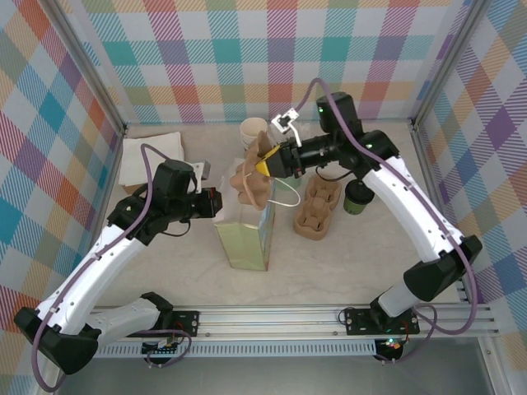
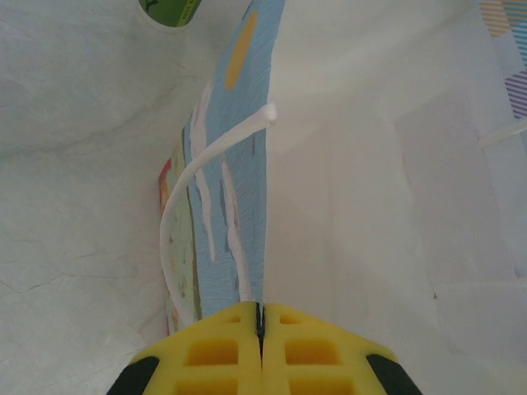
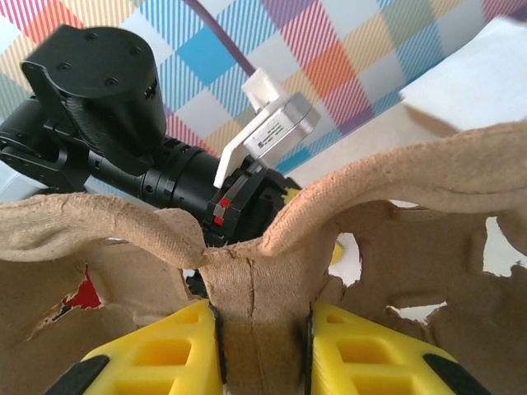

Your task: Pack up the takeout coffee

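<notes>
Plaid walls (image 1: 247, 58) are surrounding me; my right claw (image 3: 263, 321) is pinching a cardboard cup carrier (image 3: 395, 189) over a bag (image 1: 243, 239), my left claw (image 2: 260, 317) clamping its edge.

A pulp cup carrier (image 1: 251, 183) sits at the upright bag (image 1: 243, 243) mouth (second carrier (image 1: 317, 210) lies just right); napkins (image 1: 152, 156) back left.

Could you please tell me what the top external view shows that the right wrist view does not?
Top external: the tall pale green bag, its rim pinched by the left gripper; the olive-green paper cup with black lid standing on the table; a spare brown pulp tray near it. Right wrist: close up, yellow fingers pressing both sides of the centre ridge of the brown pulp cup carrier. Both: that carrier, clamped by the right gripper, and the left arm's black wrist.
</notes>
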Robot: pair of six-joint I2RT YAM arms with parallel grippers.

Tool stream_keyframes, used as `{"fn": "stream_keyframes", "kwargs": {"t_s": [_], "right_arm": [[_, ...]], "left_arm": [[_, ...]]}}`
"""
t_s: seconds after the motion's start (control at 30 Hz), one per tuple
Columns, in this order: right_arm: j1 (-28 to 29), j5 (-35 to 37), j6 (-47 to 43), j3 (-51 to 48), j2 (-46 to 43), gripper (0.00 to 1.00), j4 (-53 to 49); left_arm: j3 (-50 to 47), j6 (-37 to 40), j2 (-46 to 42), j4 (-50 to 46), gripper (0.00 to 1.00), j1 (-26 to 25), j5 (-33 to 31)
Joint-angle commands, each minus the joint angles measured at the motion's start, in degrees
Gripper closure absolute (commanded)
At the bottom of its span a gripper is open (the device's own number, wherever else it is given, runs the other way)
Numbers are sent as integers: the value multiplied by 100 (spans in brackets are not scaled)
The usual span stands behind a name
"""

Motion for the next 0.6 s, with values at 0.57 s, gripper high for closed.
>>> {"fn": "stream_keyframes", "kwargs": {"t_s": [0.57], "right_arm": [[135, -337, 86, 238, 867, 75, -546]], "left_arm": [[147, 36, 51, 303, 100, -268, -125]]}}
